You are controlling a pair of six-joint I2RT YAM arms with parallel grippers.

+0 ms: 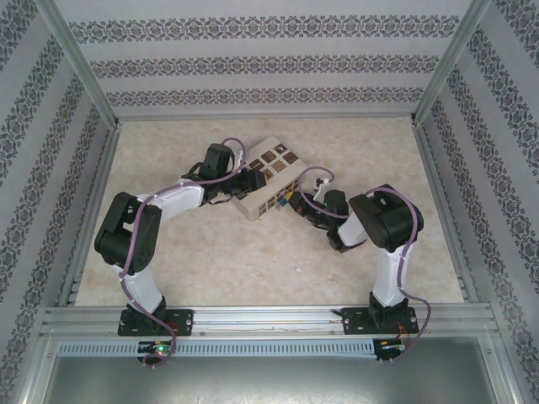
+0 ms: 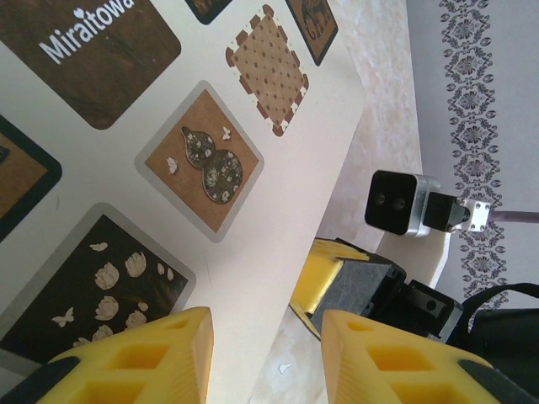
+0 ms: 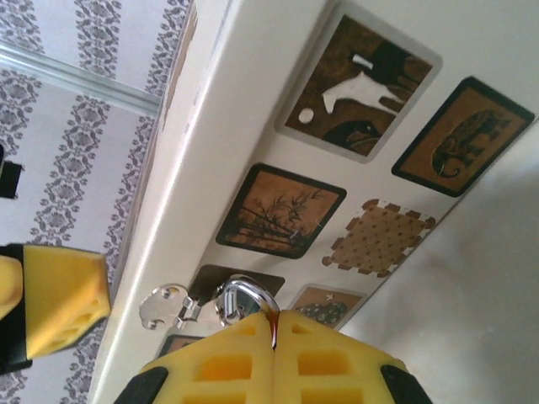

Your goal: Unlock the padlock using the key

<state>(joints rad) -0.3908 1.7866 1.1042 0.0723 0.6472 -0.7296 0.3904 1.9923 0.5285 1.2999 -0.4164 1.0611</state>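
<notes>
Silvery shackle of the padlock point(image 3: 242, 295) sits just ahead of the right gripper point(image 3: 274, 332), its pads pressed together, while the left gripper point(image 2: 265, 330) is spread wide at the box point(image 2: 126, 126).

Left tool point(image 2: 266, 328) spread apart, right tool point(image 3: 274, 328) closed

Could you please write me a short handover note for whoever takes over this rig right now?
Left tool: open, above the cream box.
Right tool: shut, right under the shackle of the padlock, which it holds.
Padlock: held beside the box, blue body showing at the right tool's tips.
Done: both tools are at the box.
To do: unlock it with the key.
</notes>
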